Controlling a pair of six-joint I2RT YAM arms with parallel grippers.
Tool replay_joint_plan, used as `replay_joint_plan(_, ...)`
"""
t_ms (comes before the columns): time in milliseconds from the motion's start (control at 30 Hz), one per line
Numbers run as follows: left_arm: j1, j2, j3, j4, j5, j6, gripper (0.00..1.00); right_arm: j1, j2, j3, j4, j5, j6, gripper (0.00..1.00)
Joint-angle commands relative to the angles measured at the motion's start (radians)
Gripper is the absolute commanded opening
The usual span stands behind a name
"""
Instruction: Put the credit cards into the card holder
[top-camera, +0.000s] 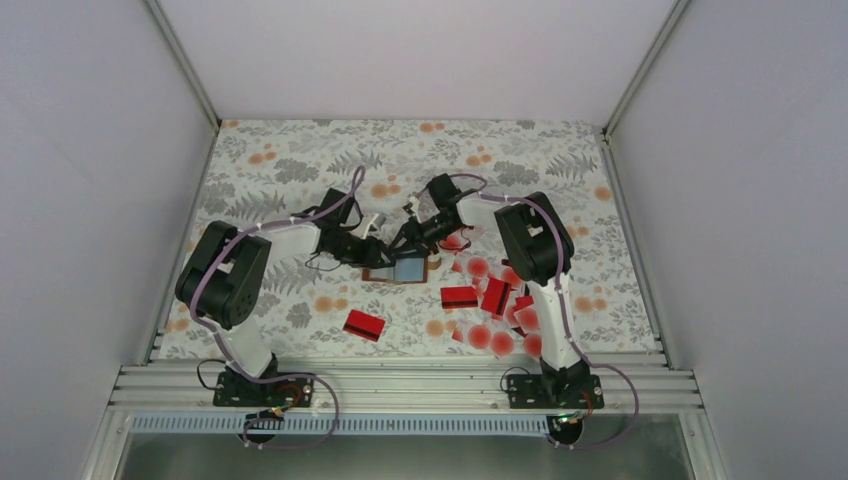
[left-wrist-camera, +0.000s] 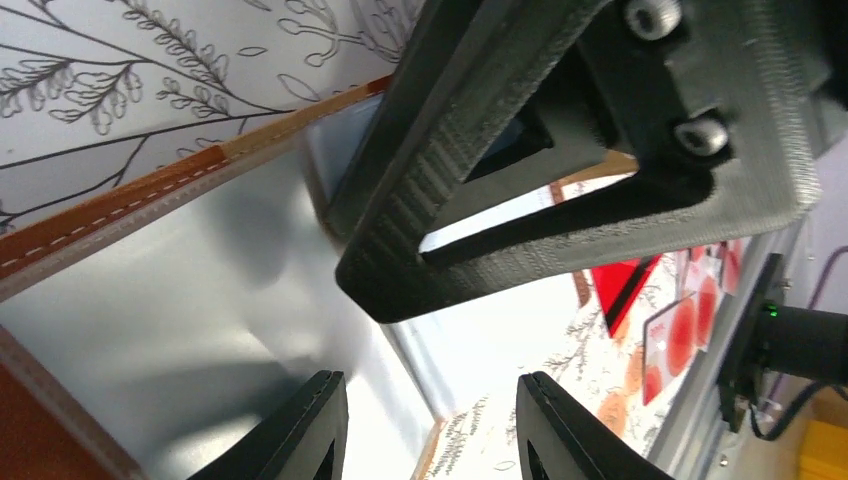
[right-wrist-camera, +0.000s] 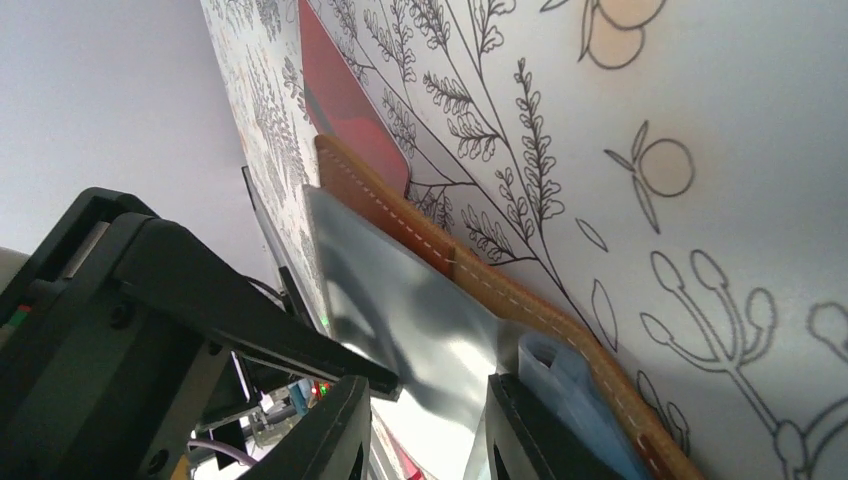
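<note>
The card holder (top-camera: 402, 270) lies open mid-table, brown leather with a pale grey-blue inside. My left gripper (top-camera: 371, 252) is at its left end and my right gripper (top-camera: 406, 243) just behind it, tips nearly meeting. In the left wrist view my left gripper (left-wrist-camera: 430, 430) is open over the holder's grey inside (left-wrist-camera: 150, 300). In the right wrist view my right gripper (right-wrist-camera: 425, 430) is open over the same shiny inside (right-wrist-camera: 400, 300), beside a blue pocket (right-wrist-camera: 570, 385). Credit cards (top-camera: 490, 300) lie piled to the right. One red card (top-camera: 364, 324) lies apart in front.
The right arm's finger (left-wrist-camera: 560, 200) fills the top of the left wrist view. The left arm's gripper body (right-wrist-camera: 150, 300) crowds the left of the right wrist view. A red card (right-wrist-camera: 345, 100) lies just beyond the holder. Enclosure walls ring the floral table (top-camera: 280, 170).
</note>
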Motion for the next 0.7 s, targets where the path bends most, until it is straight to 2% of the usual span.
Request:
replay_joint_plan(0,-0.018,-0.01,0.014,-0.029,-0.109,0.018,0.44,0.004,0.03,0.006,-0.061,0.11,-0.017,0.31)
replay_joint_plan(267,-0.08,0.032,0.027,0.002,-0.099,0.003,0.44,-0.016,-0.017,0.022,-0.086,0.093,-0.028,0.31)
replay_joint_plan(500,-0.122,0.09,0.095,-0.046,-0.207,-0.016,0.44,-0.043,-0.095,0.051,-0.136,0.112,-0.039,0.31)
replay_joint_plan(667,-0.135,0.09,0.096,-0.056,-0.242,-0.026,0.44,-0.074,-0.194,0.066,-0.254,0.259,-0.048,0.33)
